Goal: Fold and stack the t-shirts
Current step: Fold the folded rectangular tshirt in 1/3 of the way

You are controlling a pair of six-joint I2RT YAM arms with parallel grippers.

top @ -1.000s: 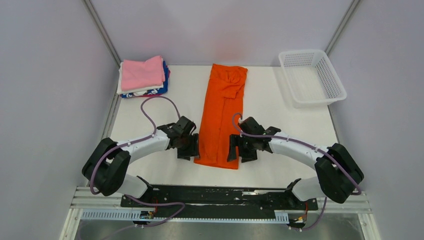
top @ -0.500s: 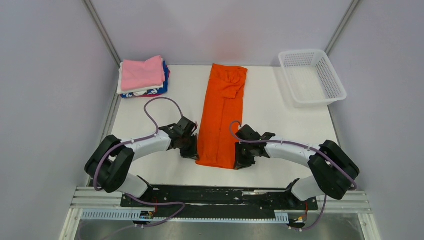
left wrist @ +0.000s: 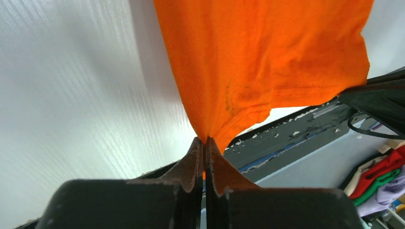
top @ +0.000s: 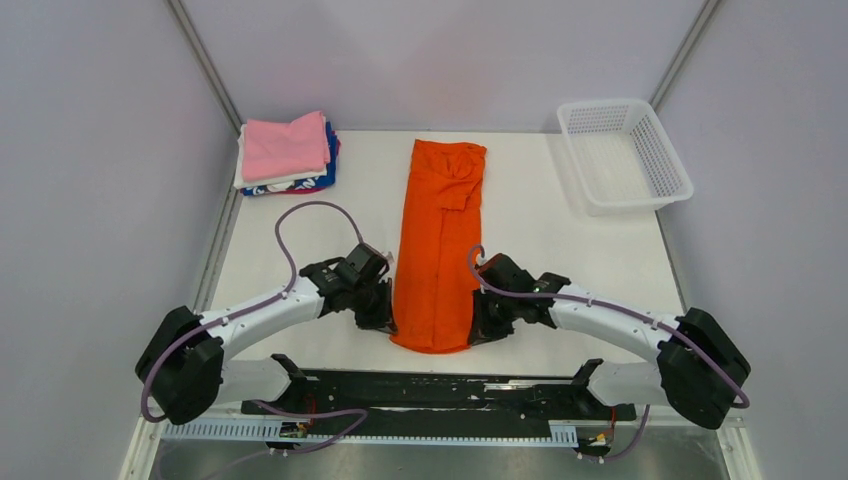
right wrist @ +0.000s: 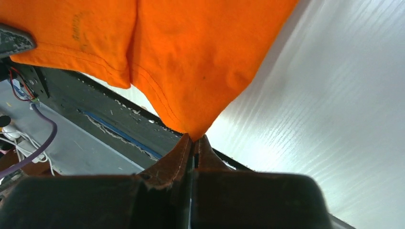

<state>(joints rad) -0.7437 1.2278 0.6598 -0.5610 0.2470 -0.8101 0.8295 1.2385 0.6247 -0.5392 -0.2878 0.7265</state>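
Note:
An orange t-shirt lies folded into a long strip down the middle of the table, its near hem lifted a little. My left gripper is shut on the near left corner of that hem; in the left wrist view the orange cloth runs pinched into the gripper. My right gripper is shut on the near right corner, and the cloth comes to a point between the fingertips of the gripper. A stack of folded t-shirts, pink on top over white and blue, sits at the back left.
A white mesh basket stands at the back right corner. Grey walls close in the table on the left, right and back. The black arm-mount rail runs along the near edge, just below the shirt's hem.
Both grippers closed on the orange shirt's near corners and pulled them toward the near edge. The whole shirt slid nearer, and its far end has left the back edge.

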